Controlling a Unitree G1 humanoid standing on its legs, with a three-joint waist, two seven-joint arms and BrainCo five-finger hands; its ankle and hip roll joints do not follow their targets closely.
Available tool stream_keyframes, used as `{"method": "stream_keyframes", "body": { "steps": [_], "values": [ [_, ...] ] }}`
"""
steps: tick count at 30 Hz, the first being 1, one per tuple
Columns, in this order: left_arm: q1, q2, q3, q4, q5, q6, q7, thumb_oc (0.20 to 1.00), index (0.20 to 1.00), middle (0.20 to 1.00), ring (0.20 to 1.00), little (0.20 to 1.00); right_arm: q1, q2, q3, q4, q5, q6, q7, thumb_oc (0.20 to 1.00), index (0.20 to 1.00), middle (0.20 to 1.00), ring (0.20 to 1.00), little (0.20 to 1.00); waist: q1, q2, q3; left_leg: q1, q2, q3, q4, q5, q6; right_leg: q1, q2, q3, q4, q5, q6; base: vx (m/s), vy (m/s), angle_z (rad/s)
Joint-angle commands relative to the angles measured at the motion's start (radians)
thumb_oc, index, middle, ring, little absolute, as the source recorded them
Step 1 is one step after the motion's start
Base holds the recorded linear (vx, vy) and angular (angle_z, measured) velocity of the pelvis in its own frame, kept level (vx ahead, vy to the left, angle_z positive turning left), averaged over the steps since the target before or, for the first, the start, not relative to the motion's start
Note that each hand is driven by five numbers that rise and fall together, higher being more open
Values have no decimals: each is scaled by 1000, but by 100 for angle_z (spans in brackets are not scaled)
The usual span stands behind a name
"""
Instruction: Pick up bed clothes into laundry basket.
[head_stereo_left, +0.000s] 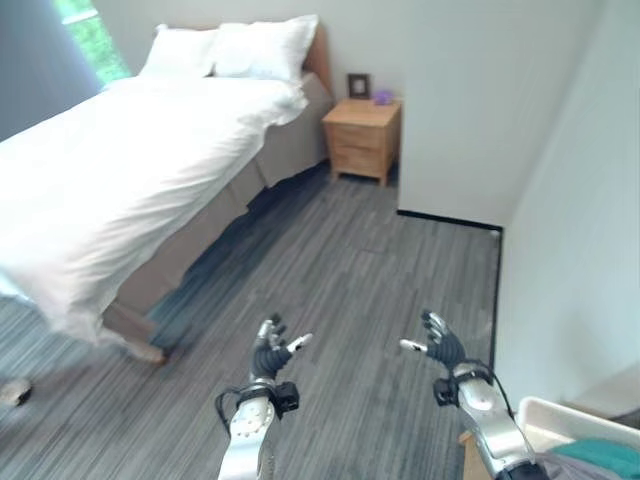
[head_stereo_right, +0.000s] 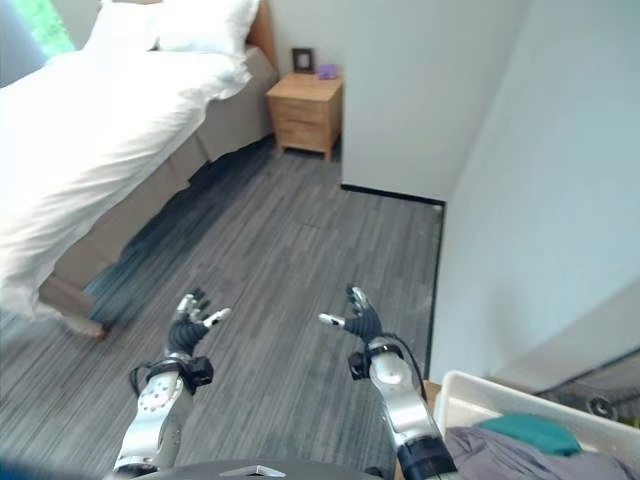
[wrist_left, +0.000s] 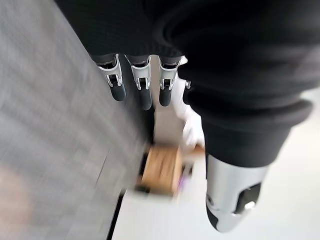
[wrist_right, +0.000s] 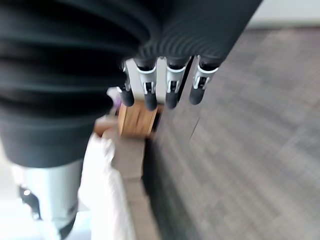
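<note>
Wooden nightstand (head_stereo_left: 363, 138) standing at upper centre of frame, against white wall (head_stereo_left: 470, 100). Small dark picture frame (head_stereo_left: 358, 85) and purple object (head_stereo_left: 383, 97) sitting on top. Grey striped carpet (head_stereo_left: 340, 290) spreading across centre and lower frame.

Head stereo eyes are looking down over floor (head_stereo_left: 360, 270) toward bed (head_stereo_left: 120, 170) and nightstand (head_stereo_left: 362, 138); wrist cams are looking close along fingers, sharing nightstand.

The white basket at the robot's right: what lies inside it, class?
Inside the basket lie a grey garment and a teal one on top. Whatever lies beneath them, and the basket's bottom, is covered. Both hands, left and right, hover open over the floor.
</note>
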Motion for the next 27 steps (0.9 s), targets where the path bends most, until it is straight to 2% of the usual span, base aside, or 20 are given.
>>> {"method": "stream_keyframes", "body": {
  "steps": [1,2,5,7,8,9,10,12,13,14,16,17,18,20,21,22,23,24,26,27],
  "values": [
    [-25,77,58,-50,-30,-70,15,1000,1000,1000,1000,1000,-27,34,-2,0,-23,-13,11,1000,1000,1000,1000,1000,-7,-51,-9,27,32,-19,-47,5,-10,51,-21,-55,4,-46,-9,352,266,51],
    [-4,83,69,-62,-31,-85,13,1000,1000,1000,1000,1000,-23,36,0,-2,-16,-6,16,1000,1000,1000,1000,1000,4,-42,-15,39,44,-32,-89,37,-9,99,-17,-91,4,-68,8,309,206,35],
    [-16,103,75,-62,-35,-104,1,1000,1000,1000,1000,1000,-11,37,-15,-7,-23,-8,14,1000,1000,1000,1000,1000,8,-38,-19,76,23,-58,-132,65,-15,141,-16,-122,14,-57,30,289,171,65],
    [-59,124,58,-55,-50,-117,-15,1000,1000,1000,1000,1000,10,43,-38,-20,-3,-17,6,1000,1000,1000,1000,1000,10,-43,-21,102,-10,-91,-144,53,-3,122,-68,-134,201,-53,67,297,237,92],
    [-77,131,57,-51,-58,-123,-17,1000,1000,1000,1000,1000,14,46,-50,-26,0,-19,2,1000,1000,1000,1000,1000,14,-46,-19,99,-14,-93,-147,58,13,71,-112,-118,335,-19,69,233,248,101],
    [-102,138,47,-53,-71,-137,-21,1000,1000,1000,1000,1000,12,49,-54,-29,4,-23,-1,1000,1000,1000,1000,1000,9,-45,-8,92,-9,-127,-147,49,20,1,-132,-63,481,35,60,121,221,112],
    [-122,140,43,-52,-76,-149,-21,1000,1000,1000,1000,1000,4,53,-59,-31,5,-26,-3,1000,1000,1000,1000,1000,14,-44,-8,73,-5,-141,-147,45,28,-108,-150,4,601,43,44,105,155,90],
    [-137,141,36,-51,-76,-153,-22,1000,1000,1000,1000,1000,-5,59,-64,-30,9,-28,-6,1000,1000,1000,1000,1000,17,-42,-10,59,7,-139,-147,43,26,-169,-154,38,643,36,40,126,52,81],
    [-171,147,14,-40,-80,-173,-29,1000,1000,1000,1000,1000,-11,62,-61,-46,20,-24,-12,1000,1000,1000,1000,1000,0,-44,-12,52,10,-185,-147,29,8,-275,-47,139,591,-65,3,292,2,48],
    [-186,143,-1,-25,-79,-173,-33,1000,1000,1000,1000,1000,-9,61,-57,-58,19,-20,-13,1000,1000,1000,1000,1000,-5,-42,-21,47,2,-201,-147,23,3,-306,-6,155,528,-80,5,427,-27,25],
    [-205,138,-24,2,-72,-170,-43,1000,1000,1000,1000,1000,-24,61,-40,-62,5,-21,-9,1000,1000,1000,1000,1000,-25,-61,-26,77,-25,-208,-147,-13,-10,-316,-17,122,305,-7,1,510,-122,69],
    [-214,128,-43,18,-71,-177,-53,1000,1000,1000,1000,1000,-35,55,-37,-62,-2,-25,-4,1000,1000,1000,1000,1000,-46,-83,-33,116,-54,-223,-147,-45,-33,-349,-30,111,133,89,-6,649,-189,71],
    [-228,120,-55,38,-69,-178,-50,1000,1000,1000,1000,1000,-38,55,-38,-60,-3,-25,-6,1000,1000,1000,1000,1000,-63,-88,-35,141,-65,-243,-147,-70,-45,-361,-25,121,32,155,10,490,-140,21],
    [-248,113,-65,64,-61,-179,-46,1000,1000,1000,1000,1000,-48,53,-36,-60,-4,-25,-13,1000,1000,1000,1000,1000,-76,-85,-32,168,-74,-263,-147,-101,-51,-385,-29,142,4,175,21,359,-94,69],
    [-252,111,-64,67,-56,-189,-42,1000,1000,1000,1000,1000,-52,46,-32,-66,-5,-27,-19,1000,1000,1000,1000,1000,-78,-86,-36,196,-95,-278,-147,-132,-53,-380,-28,147,4,153,13,520,-148,86],
    [-236,103,-66,72,-53,-192,-46,1000,1000,1000,1000,1000,-46,41,-25,-62,-11,-24,-16,1000,1000,1000,1000,1000,-82,-86,-42,233,-126,-284,-147,-158,-58,-352,-21,148,4,176,-10,330,-101,30],
    [-236,103,-65,72,-53,-192,-46,1000,1000,1000,1000,1000,-46,41,-24,-63,-10,-24,-16,1000,1000,1000,1000,1000,-82,-89,-40,234,-128,-283,-147,-154,-58,-352,-22,150,4,179,-12,499,-321,-13],
    [-211,87,-59,67,-42,-207,-39,1000,1000,1000,1000,1000,-39,28,-12,-67,-8,-15,-22,1000,1000,1000,1000,1000,-79,-102,-34,225,-119,-307,56,-208,-73,-252,-23,127,4,173,-36,465,-423,-17],
    [-233,72,-49,83,-55,-211,-16,1000,1000,1000,1000,1000,-60,9,-14,-42,-18,-6,-48,1000,1000,1000,1000,1000,-61,-123,-4,93,-38,-373,401,-191,-88,-164,-31,106,4,152,-48,509,-478,11],
    [-233,65,-54,102,-47,-226,-6,1000,1000,1000,1000,1000,-58,1,-28,-41,-18,-5,-53,1000,1000,1000,1000,1000,-54,-143,9,-51,-24,-456,608,-187,-87,-116,-29,107,4,125,-66,265,-266,11]
  ]
}}
